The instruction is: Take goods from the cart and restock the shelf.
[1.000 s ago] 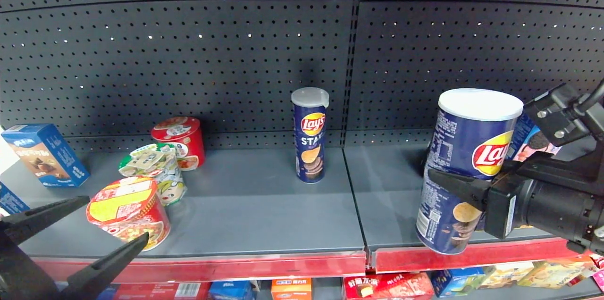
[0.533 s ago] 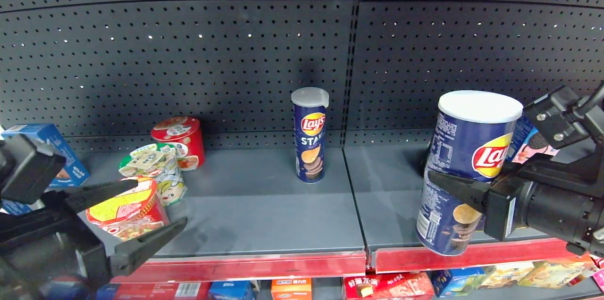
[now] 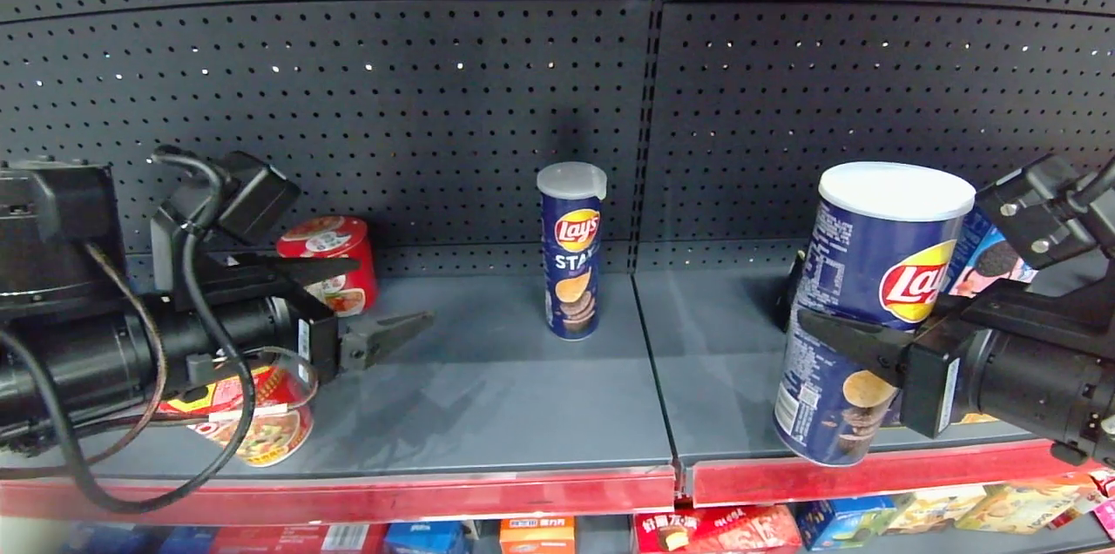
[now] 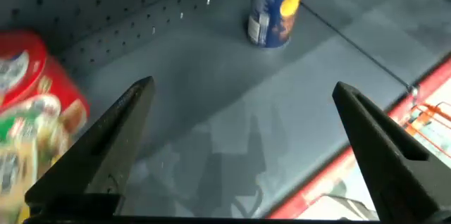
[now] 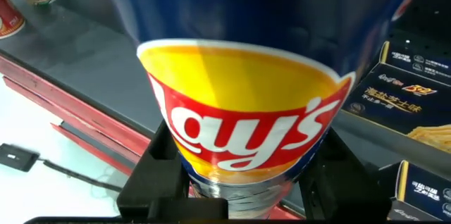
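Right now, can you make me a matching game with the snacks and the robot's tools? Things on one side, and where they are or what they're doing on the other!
Things:
1. big blue chip can
2. small blue chip can
3. red cup
4. left tool

Places or states:
A. open, holding nothing, above the shelf
B. stands upright in the middle of the shelf
C. gripped by the right tool, tilted, at the shelf's front
D. by the back panel, on the left side

Pairs: 1-C, 2-B, 3-D, 4-A.
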Controlling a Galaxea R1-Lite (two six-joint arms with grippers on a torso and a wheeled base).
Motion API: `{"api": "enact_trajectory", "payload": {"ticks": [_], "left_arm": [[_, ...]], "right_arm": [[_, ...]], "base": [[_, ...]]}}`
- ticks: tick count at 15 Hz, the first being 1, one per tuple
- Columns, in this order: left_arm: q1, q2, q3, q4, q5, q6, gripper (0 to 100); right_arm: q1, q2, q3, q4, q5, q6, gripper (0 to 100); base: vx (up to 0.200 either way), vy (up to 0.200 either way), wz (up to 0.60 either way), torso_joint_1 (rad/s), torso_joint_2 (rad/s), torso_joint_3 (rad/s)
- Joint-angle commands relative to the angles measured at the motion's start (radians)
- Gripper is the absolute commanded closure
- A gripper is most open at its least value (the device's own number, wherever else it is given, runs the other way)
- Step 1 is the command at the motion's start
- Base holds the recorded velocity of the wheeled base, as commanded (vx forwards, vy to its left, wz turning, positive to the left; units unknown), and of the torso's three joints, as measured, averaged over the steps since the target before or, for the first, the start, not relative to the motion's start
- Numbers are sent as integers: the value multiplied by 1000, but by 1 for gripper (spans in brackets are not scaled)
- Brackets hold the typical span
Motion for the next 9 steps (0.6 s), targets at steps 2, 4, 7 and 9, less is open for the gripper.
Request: {"api": "enact_trajectory", "payload": {"ticks": [2, 4, 7, 9], "left_arm": [[-3, 73, -34, -15, -2, -1, 0], [-3, 93, -43, -15, -6, 1, 0], [1, 153, -87, -16, -58, -2, 0], [6, 213, -133, -16, -101, -5, 0]], "right_arm": [[-1, 4, -3, -1, 2, 0, 100], [-2, 7, -6, -1, 4, 0, 100], [-2, 7, -6, -2, 4, 0, 100], [-10, 10, -10, -2, 5, 0, 100]], "base": [[0, 0, 0, 0, 0, 0], [0, 0, 0, 0, 0, 0], [0, 0, 0, 0, 0, 0], [0, 0, 0, 0, 0, 0]]}}
